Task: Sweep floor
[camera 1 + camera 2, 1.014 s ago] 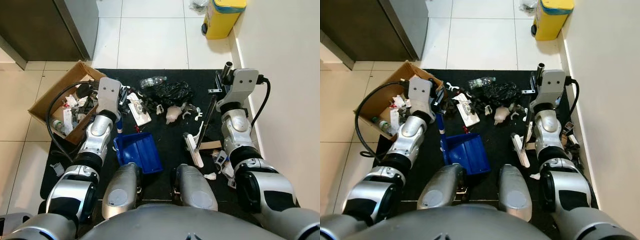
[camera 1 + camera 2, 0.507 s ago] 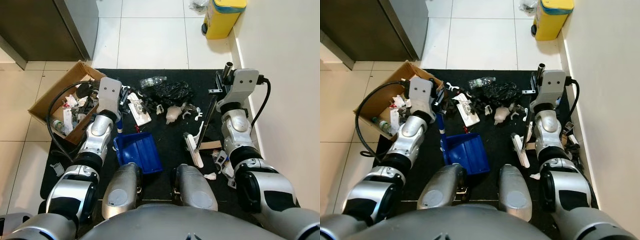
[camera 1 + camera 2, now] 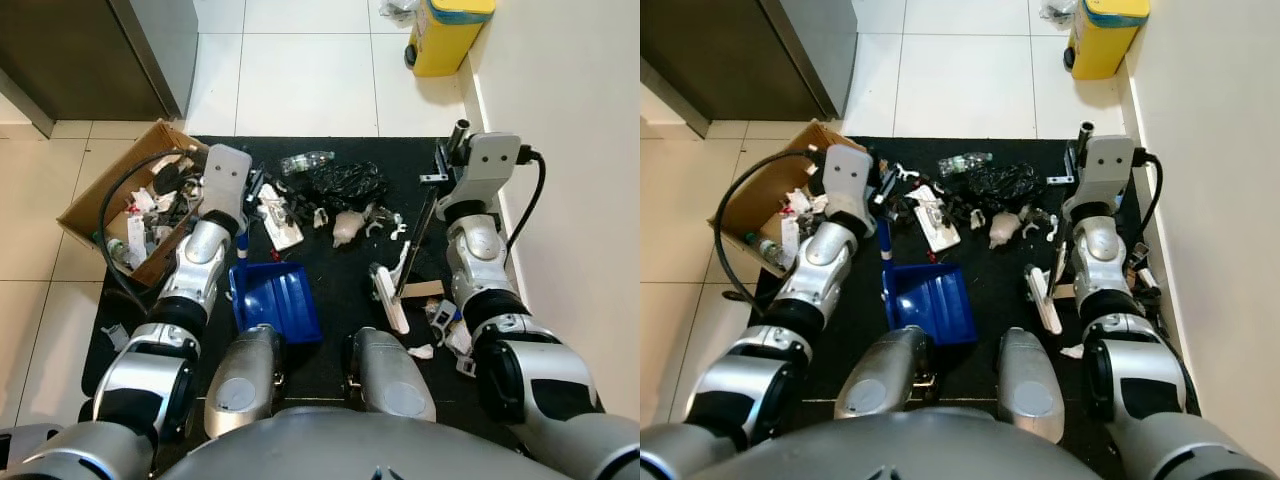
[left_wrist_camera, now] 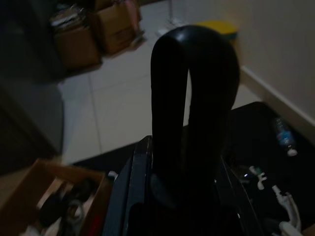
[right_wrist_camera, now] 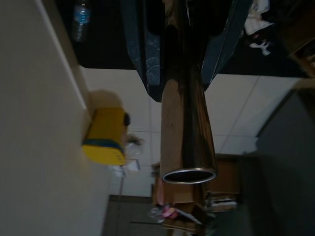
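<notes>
The left hand is clenched on the upright handle of the blue dustpan; the pan lies flat on the black mat, just in front of the robot's left knee, its open mouth toward the broom head; in the left wrist view the two fingers press together round a dark handle; the right hand is clenched on the metal pole of the broom, near the mat's right edge by the wall; the pole slants down to the white head, which rests on the mat before the right knee; in the right wrist view the pole's open metal end juts past the fingers; the litter lies across the far half of the mat, between the two hands: a clear bottle, a black tangle, white scraps; more scraps lie at the mat's right edge near the broom head; a cardboard box of rubbish sits at the mat's far left corner; a yellow bin stands on the white tiles by the wall, beyond the mat.
</notes>
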Controlling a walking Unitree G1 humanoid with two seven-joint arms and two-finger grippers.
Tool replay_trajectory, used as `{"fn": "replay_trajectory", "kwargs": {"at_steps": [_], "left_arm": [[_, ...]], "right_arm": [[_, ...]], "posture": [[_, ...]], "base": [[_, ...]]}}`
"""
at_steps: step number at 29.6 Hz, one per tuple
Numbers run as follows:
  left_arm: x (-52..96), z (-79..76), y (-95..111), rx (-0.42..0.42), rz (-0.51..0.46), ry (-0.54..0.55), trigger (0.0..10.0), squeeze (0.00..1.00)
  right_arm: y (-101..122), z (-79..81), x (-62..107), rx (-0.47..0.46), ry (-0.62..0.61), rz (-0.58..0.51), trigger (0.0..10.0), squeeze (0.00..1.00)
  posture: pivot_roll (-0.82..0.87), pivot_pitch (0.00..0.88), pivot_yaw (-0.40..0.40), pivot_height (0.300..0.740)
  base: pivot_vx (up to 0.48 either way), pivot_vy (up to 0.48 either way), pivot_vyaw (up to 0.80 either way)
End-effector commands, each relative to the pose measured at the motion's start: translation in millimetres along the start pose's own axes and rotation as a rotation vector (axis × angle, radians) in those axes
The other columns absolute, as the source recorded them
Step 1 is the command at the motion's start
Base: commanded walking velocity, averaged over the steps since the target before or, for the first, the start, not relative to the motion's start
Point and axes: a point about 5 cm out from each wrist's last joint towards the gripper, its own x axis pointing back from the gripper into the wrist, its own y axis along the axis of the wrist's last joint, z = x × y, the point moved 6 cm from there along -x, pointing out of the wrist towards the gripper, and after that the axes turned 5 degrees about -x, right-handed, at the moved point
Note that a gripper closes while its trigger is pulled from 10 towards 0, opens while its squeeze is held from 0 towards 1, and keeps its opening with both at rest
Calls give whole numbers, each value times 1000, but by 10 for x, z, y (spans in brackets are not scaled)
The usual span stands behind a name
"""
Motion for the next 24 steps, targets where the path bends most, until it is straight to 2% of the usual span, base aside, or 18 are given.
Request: {"fn": "replay_trajectory", "kwargs": {"at_steps": [1, 3, 6, 8, 10, 16, 17, 18, 19, 21, 24], "left_arm": [[-109, -6, 401, -24, -155, -26, 10000, 0], [-157, -67, 578, -36, -218, -65, 10000, 0], [-167, -91, 606, -44, -228, -78, 10000, 0], [-172, -192, 641, -76, -249, -128, 10000, 0], [-179, -268, 680, -75, -267, -157, 10000, 0], [-192, -558, 714, -77, -283, -260, 10000, 0], [-192, -558, 714, -77, -283, -260, 10000, 0], [-175, -672, 683, -78, -275, -307, 10000, 0], [-175, -672, 683, -78, -275, -307, 10000, 0], [-141, -783, 613, -76, -256, -360, 10000, 0], [-119, -791, 516, -70, -223, -371, 10000, 0]], "right_arm": [[151, -148, -56, 28, -30, -32, 10000, 0], [239, -356, -67, 45, -82, -37, 10000, 0], [269, -421, -66, 41, -98, -41, 10000, 0], [334, -605, -51, 55, -142, -41, 10000, 0], [367, -719, -41, 68, -165, -31, 10000, 0], [404, -831, -50, 66, -193, -15, 10000, 0], [404, -831, -50, 66, -193, -15, 10000, 0], [420, -858, -60, 69, -216, -10, 10000, 0], [420, -858, -60, 69, -216, -10, 10000, 0], [452, -927, -59, 63, -266, -1, 10000, 0], [518, -1047, -33, 68, -321, -13, 10000, 0]], "posture": [[35, 6, 10, 740], [28, 7, 10, 740], [16, 9, 9, 740], [7, 13, 7, 740], [-7, 19, 6, 740], [-26, 29, 1, 740], [-26, 29, 1, 740], [-33, 34, 2, 740], [-33, 34, 2, 740], [-37, 38, 3, 740], [-42, 45, 9, 740]], "base": [[0, 0, 0], [0, 0, 0], [0, 0, 0], [0, 0, 0], [0, 0, 0], [0, 0, 0], [0, 0, 0], [0, 0, 0], [0, 0, 0], [0, 0, 0], [0, 0, 0]]}}
